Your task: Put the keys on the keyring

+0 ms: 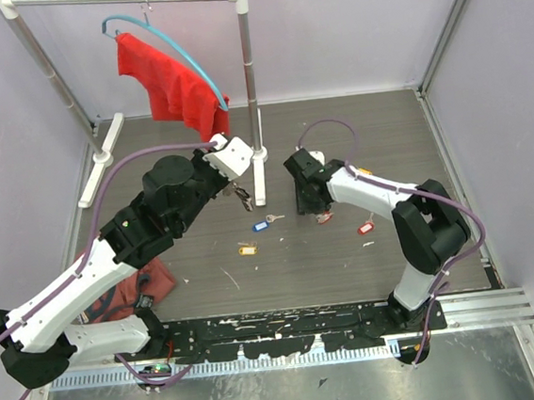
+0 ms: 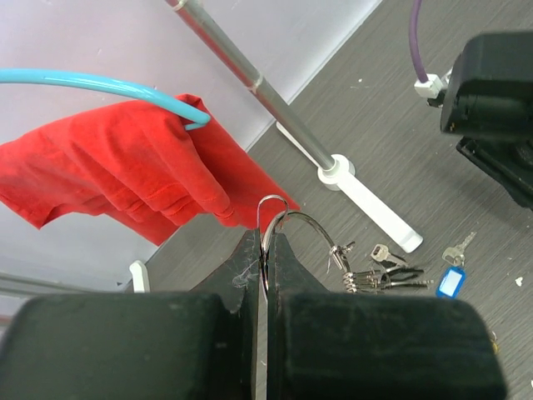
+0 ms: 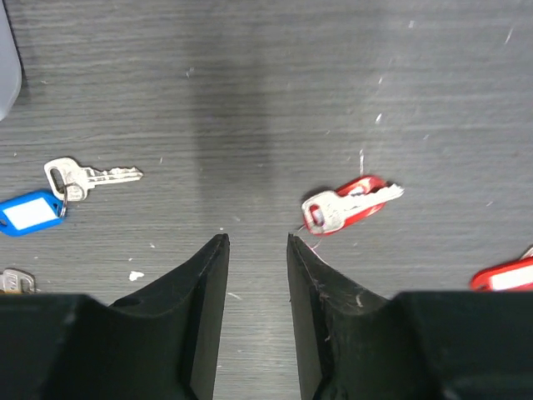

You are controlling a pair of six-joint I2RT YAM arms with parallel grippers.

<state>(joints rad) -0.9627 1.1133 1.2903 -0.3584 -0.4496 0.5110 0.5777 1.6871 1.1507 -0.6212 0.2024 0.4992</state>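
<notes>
Hovering just over the surface [image 3: 250, 83], the right end effector [image 3: 254, 242] has its jaws about half apart with nothing between them. The red-tagged key [image 3: 350, 204] lies flat just beside one fingertip, outside the gap.

The step in hand looks like picking that key up. To do it well, shift the gap sideways until it straddles the key, then lower until both tips meet the surface before closing. A thin, flat key will probably skid away unless it is pinched across its narrow width, and the head end should be left free for threading.

Farther out, a second red tag [image 3: 504, 275] shows at the frame edge. A blue-tagged key [image 3: 33, 212] lies on the opposite side and should be left alone.

Well apart, the left end effector [image 2: 266, 250] is clamped tight on the keyring [image 2: 304, 214]. It holds the ring aloft near the rack post [image 2: 258, 81], with a cluster of keys [image 2: 375, 279] dangling from the wire.
</notes>
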